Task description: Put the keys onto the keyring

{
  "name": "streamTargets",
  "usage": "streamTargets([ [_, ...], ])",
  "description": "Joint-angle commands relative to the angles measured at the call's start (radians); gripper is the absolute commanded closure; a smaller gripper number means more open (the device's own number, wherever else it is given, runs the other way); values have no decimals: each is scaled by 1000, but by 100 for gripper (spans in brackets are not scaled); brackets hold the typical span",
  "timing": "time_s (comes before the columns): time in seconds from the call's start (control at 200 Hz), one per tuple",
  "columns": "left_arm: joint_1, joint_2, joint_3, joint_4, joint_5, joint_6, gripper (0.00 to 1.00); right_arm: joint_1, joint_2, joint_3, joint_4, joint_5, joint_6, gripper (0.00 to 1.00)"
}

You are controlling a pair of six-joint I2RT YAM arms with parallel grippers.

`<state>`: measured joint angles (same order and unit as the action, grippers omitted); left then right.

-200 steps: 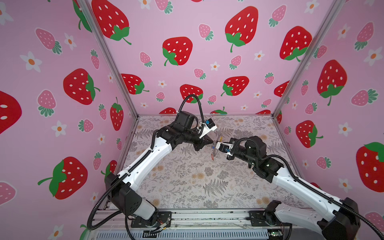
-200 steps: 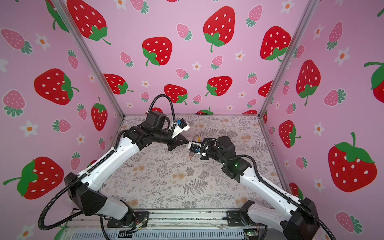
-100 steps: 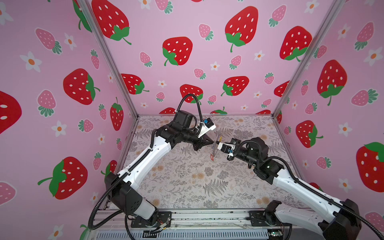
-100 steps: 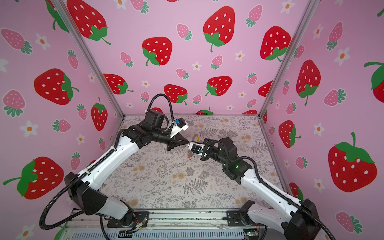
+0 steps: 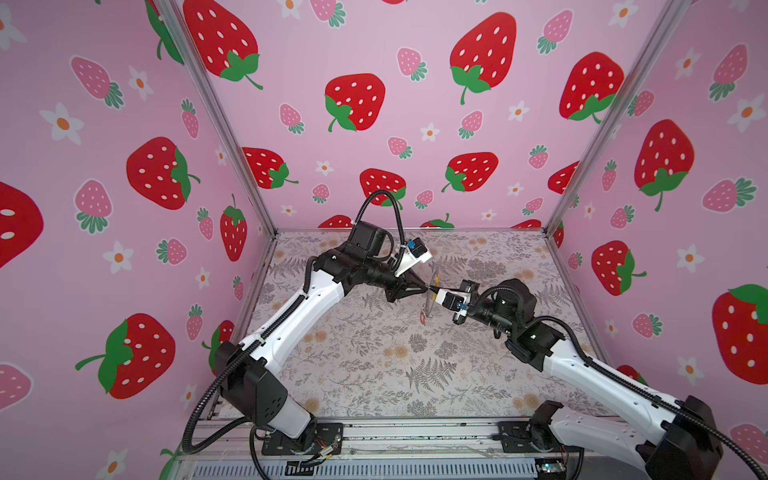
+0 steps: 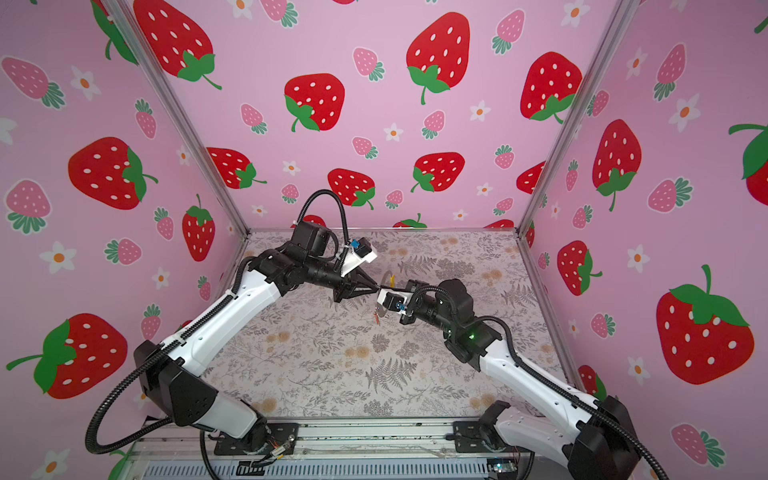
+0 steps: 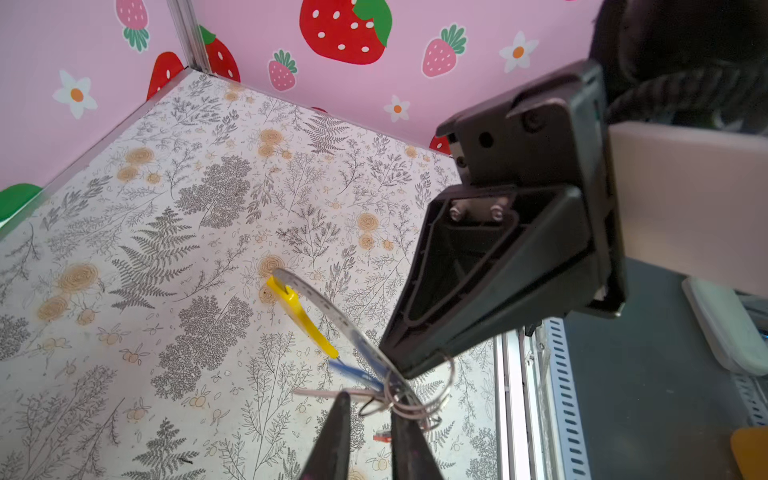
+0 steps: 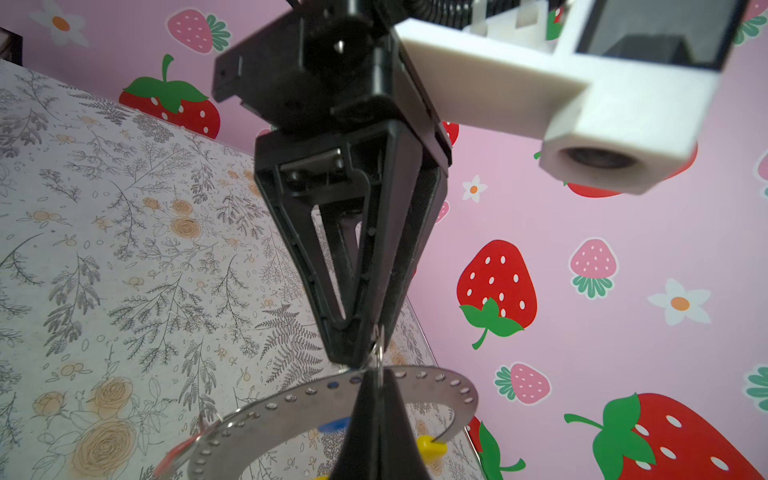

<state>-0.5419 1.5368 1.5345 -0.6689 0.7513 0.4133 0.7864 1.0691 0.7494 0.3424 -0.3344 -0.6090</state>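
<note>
The keyring (image 8: 291,403), a grey perforated hoop with a yellow segment (image 7: 301,316), hangs in mid-air over the table. My right gripper (image 8: 374,376) is shut on its band. My left gripper (image 7: 368,403) meets it tip to tip, jaws slightly apart, with thin wire rings (image 7: 415,399) tangled at its fingertips. A blue tag (image 7: 353,370) lies against the hoop and a red tag (image 5: 423,318) dangles below it. No key blades can be made out. In both top views the grippers (image 5: 426,288) (image 6: 384,289) touch above mid-table.
The floral table mat (image 5: 374,353) lies under both arms. Pink strawberry walls (image 5: 374,124) close in the back and both sides. A metal rail (image 5: 415,436) with the arm bases runs along the front edge.
My left gripper's jaws have parted a little. The right arm has edged slightly towards the front, still holding the keyring.
</note>
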Motion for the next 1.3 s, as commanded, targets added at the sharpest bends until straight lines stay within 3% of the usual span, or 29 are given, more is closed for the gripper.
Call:
streamTargets([
  [0.0,4,-73,-58,118,-52,3,73,-12,-3,-22,82,-68,46,100],
  [0.19,14,-183,-185,253,-134,60,67,-45,6,-27,108,-132,109,100],
  [0.435,14,-288,-324,399,-88,230,68,-67,20,-27,124,-171,148,100],
  [0.58,11,-275,-297,390,-47,249,71,-76,24,-24,133,-195,161,100],
  [0.73,0,-264,-273,389,-20,279,82,-88,28,-24,144,-224,181,100],
  [0.99,-22,-241,-215,310,-9,328,82,-104,38,-15,136,-283,200,100],
  [1.17,-32,-209,-184,277,-18,327,93,-108,34,-10,132,-299,199,100],
  [1.196,-32,-202,-174,267,-19,326,99,-108,32,-10,132,-302,199,100],
  [1.296,-31,-181,-154,232,-13,332,100,-109,24,-10,132,-302,197,100],
])
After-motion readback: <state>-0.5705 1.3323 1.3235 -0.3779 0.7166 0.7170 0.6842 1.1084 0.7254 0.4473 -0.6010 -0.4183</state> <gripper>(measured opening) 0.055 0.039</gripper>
